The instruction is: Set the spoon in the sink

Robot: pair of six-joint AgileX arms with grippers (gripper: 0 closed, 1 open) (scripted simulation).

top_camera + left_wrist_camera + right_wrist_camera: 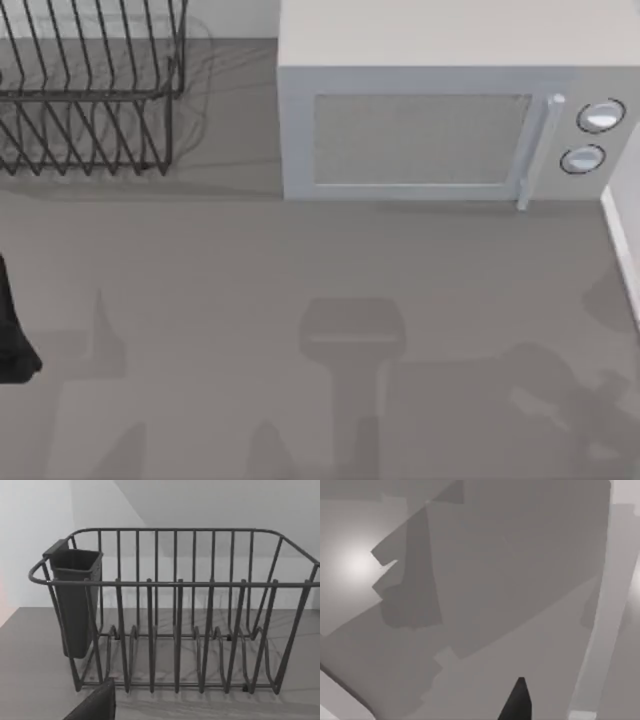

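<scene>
Grey table (300, 280) | wire dish rack (90, 90) rear left | microwave (440, 110) rear right | left arm (15, 330) at left edge, finger spread cannot tell.

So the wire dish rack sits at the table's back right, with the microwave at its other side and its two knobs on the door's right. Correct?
Not quite: the top view shows the wire dish rack at the table's back left. The microwave stands to its right, and its two knobs are indeed right of the door.
</scene>
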